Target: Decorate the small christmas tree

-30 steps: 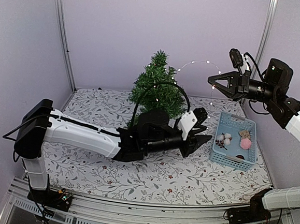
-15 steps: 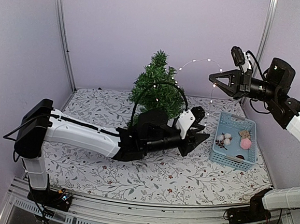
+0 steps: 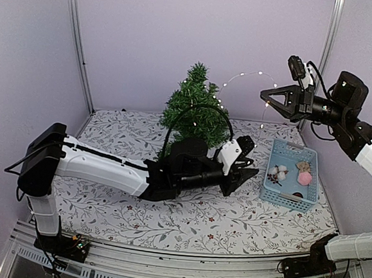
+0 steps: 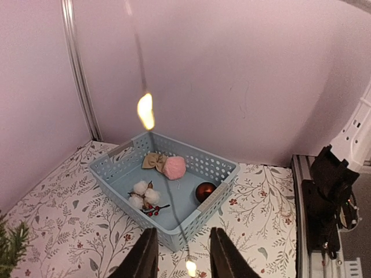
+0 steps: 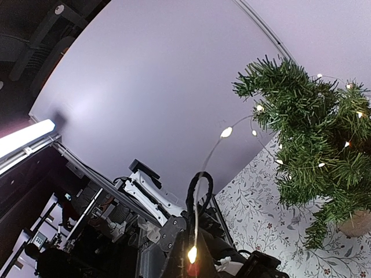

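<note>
My left hand is held well above the flowery surface, just in front of the small christmas tree. Its fingers are apart, and the light string hangs down between them. The tree stands upright near the back wall, with little lights on its branches. My right hand is up high to the right of the tree, closed on the light string, which curves over from the tree. The blue basket sits on the right and holds a pink ball, a bow and a cotton sprig.
</note>
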Controlling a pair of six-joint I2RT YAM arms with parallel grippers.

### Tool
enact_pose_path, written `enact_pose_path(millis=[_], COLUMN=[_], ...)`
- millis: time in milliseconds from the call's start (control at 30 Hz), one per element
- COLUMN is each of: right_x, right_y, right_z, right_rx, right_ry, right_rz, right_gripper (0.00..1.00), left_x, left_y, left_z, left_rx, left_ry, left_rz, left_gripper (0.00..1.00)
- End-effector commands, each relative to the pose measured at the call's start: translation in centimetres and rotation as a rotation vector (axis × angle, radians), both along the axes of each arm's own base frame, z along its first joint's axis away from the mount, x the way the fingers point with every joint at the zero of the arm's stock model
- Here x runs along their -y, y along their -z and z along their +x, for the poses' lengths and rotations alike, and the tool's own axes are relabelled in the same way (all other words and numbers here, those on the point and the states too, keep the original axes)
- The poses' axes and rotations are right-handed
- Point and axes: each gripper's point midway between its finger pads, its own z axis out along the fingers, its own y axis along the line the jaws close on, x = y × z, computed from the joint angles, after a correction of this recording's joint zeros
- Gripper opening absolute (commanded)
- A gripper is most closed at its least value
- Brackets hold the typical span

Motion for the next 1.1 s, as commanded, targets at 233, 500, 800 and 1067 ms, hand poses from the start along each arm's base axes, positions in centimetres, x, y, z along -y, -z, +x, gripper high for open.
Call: enact_pose_path(millis=[233, 500, 800, 1067], right_x=[-0.4, -0.5, -0.8, -0.8], right_y=[-0.4, 0.3, 0.4, 0.5], right_z=[-0.2, 0.3, 0.3, 0.3], right_rx=[0.023, 0.021, 0.019, 0.018], right_ry=[-0.024, -0.013, -0.04, -0.041], right_rz=[0.008, -0.004, 0.002, 0.001], right_gripper=[0.0, 0.0, 0.0, 0.0], left_x=[-0.5, -2.2, -1.3, -1.1], left_y=[-3.5, -3.1, -3.5, -3.8], left_z=[0.9, 0.5, -0.1, 1.5], left_rx=[0.038, 0.007, -0.008, -0.06], left_ry=[0.001, -0.003, 0.045, 0.007], left_rz=[-0.071, -0.047, -0.044, -0.072], left_gripper=[0.0, 0.09, 0.41, 0.43])
